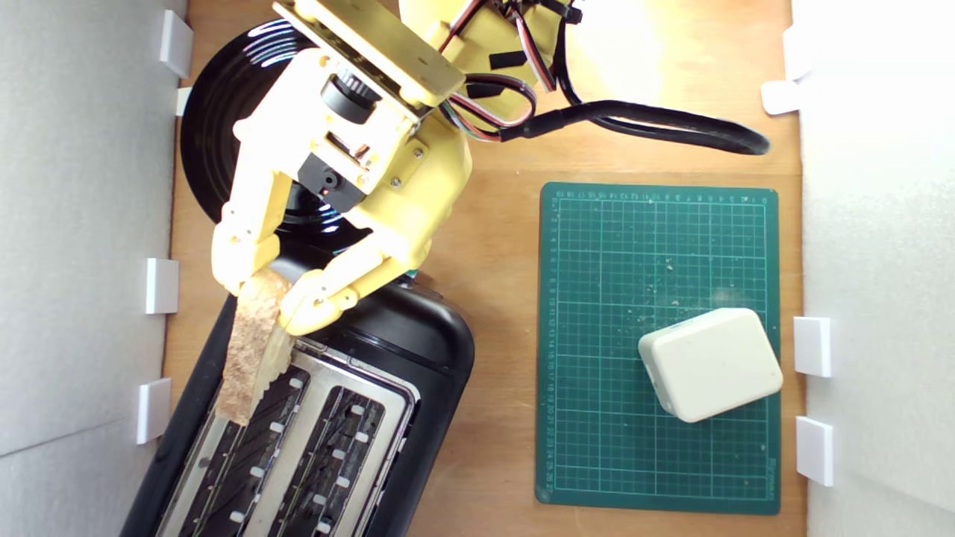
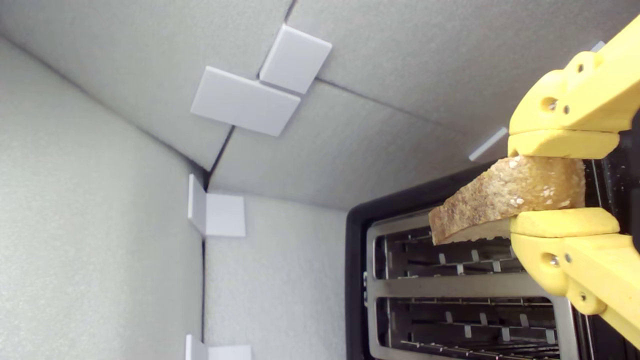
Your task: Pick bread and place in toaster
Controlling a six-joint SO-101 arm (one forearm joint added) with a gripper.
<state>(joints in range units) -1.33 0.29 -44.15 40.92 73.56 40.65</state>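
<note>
Bread (image 1: 250, 347) clamped crust-up in yellow end effector (image 1: 261, 294), both fingers pressed on it, hanging over the toaster (image 1: 418, 350) slot nearest the exterior view's left. White block (image 1: 709, 364) sits on green mat (image 1: 597, 246).

Yellow gripper (image 1: 265, 298) angled down from the wrist, fingers (image 2: 562, 144) clamped on bread (image 1: 250, 350), arm reaching across frame

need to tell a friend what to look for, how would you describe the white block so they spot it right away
Start at the green cutting mat on the wooden table, toward the exterior view's right, away from the toaster. The white block sits at the mat's right edge, slightly turned. It is a smooth, plain box with rounded corners, thicker than the thin white tabs along the foam walls.
</note>
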